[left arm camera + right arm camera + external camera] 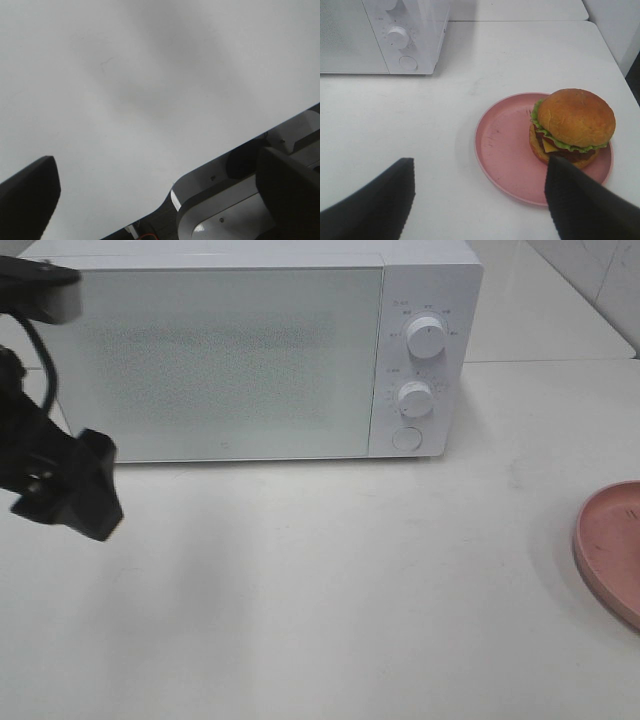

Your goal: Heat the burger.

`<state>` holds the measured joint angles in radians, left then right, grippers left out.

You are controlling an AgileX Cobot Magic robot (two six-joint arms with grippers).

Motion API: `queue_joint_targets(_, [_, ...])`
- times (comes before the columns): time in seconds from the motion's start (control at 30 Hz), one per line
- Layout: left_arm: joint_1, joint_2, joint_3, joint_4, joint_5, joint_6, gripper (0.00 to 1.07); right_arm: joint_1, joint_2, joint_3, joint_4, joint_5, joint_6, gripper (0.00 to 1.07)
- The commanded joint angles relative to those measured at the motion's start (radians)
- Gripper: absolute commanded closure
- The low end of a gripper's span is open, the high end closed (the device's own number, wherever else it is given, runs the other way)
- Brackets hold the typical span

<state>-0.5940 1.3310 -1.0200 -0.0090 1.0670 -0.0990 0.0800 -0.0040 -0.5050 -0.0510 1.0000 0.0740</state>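
The burger (575, 125), with a golden-brown bun, lettuce and cheese, sits on the far side of a pink plate (505, 145) in the right wrist view. My right gripper (480, 210) is open and empty, above the table just short of the plate; one finger (585, 205) overlaps the plate's near rim in that view. In the exterior high view only the plate's edge (610, 545) shows at the far right, and the burger is out of frame. My left gripper (160, 200) is open and empty over bare table. The left arm (70, 490) hangs at the far left.
A white microwave (250, 350) stands at the back of the white table with its door shut, two knobs (427, 337) and a button on its right panel. It also shows in the right wrist view (370, 35). The table's edge and robot base (235, 200) show in the left wrist view.
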Motion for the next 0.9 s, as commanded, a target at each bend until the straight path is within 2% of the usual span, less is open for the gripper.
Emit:
queue_joint_targets(0.03, [0.178,-0.068,0.006,-0.072,0.073,0.09,0.06,-0.006,-0.027,0.003,-0.004,-0.005,-0.01,0.37])
queue_joint_targets(0.07, [0.217,-0.08,0.006,-0.082,0.087,0.113,0.06,-0.006,-0.027,0.003,-0.004,-0.005,-0.01,0.37])
queue_joint_targets(0.1, [0.217,-0.08,0.006,-0.082,0.087,0.113,0.06,-0.006,-0.027,0.003,-0.004,-0.005,-0.01,0.37])
queue_joint_targets(0.13, [0.314,-0.11,0.006,-0.094,0.126,0.133,0.06,-0.006,-0.027,0.003,-0.004,-0.005,-0.01,0.37])
queue_joint_targets(0.17, [0.351,-0.122,0.007,-0.094,0.141,0.137,0.06,-0.006,-0.027,0.003,-0.004,-0.005,-0.01,0.37])
queue_joint_targets(0.2, [0.351,-0.122,0.007,-0.094,0.141,0.137,0.06,-0.006,-0.027,0.003,-0.004,-0.005,-0.01,0.37])
queue_joint_targets(0.23, [0.436,-0.155,0.014,-0.095,0.172,0.153,0.06,-0.006,-0.027,0.003,-0.004,-0.005,-0.01,0.37])
queue_joint_targets(0.27, [0.436,-0.155,0.014,-0.095,0.172,0.153,0.06,-0.006,-0.027,0.003,-0.004,-0.005,-0.01,0.37])
queue_joint_targets(0.3, [0.476,-0.175,0.022,-0.095,0.181,0.162,0.06,-0.006,-0.027,0.003,-0.004,-0.005,-0.01,0.37])
queue_joint_targets(0.33, [0.544,-0.213,0.048,-0.095,0.191,0.182,0.06,-0.006,-0.027,0.003,-0.004,-0.005,-0.01,0.37])
queue_joint_targets(0.37, [0.544,-0.213,0.048,-0.095,0.191,0.182,0.06,-0.006,-0.027,0.003,-0.004,-0.005,-0.01,0.37])
queue_joint_targets(0.43, [0.62,-0.285,0.111,-0.098,0.187,0.182,0.06,-0.006,-0.027,0.003,-0.004,-0.005,-0.01,0.37])
queue_joint_targets(0.67, [0.646,-0.462,0.24,-0.102,0.174,0.18,0.06,-0.006,-0.027,0.003,-0.004,-0.005,-0.01,0.37])
queue_joint_targets(0.73, [0.646,-0.558,0.308,-0.101,0.174,0.181,0.06,-0.006,-0.027,0.003,-0.004,-0.005,-0.01,0.37])
queue_joint_targets(0.77, [0.646,-0.558,0.308,-0.101,0.174,0.181,0.06,-0.006,-0.027,0.003,-0.004,-0.005,-0.01,0.37])
queue_joint_targets(0.8, [0.646,-0.63,0.354,-0.101,0.172,0.184,0.06,-0.006,-0.027,0.003,-0.004,-0.005,-0.01,0.37])
queue_joint_targets(0.83, [0.646,-0.63,0.354,-0.101,0.172,0.184,0.06,-0.006,-0.027,0.003,-0.004,-0.005,-0.01,0.37])
queue_joint_targets(0.9, [0.646,-0.729,0.405,-0.101,0.164,0.192,0.06,-0.006,-0.027,0.003,-0.004,-0.005,-0.01,0.37])
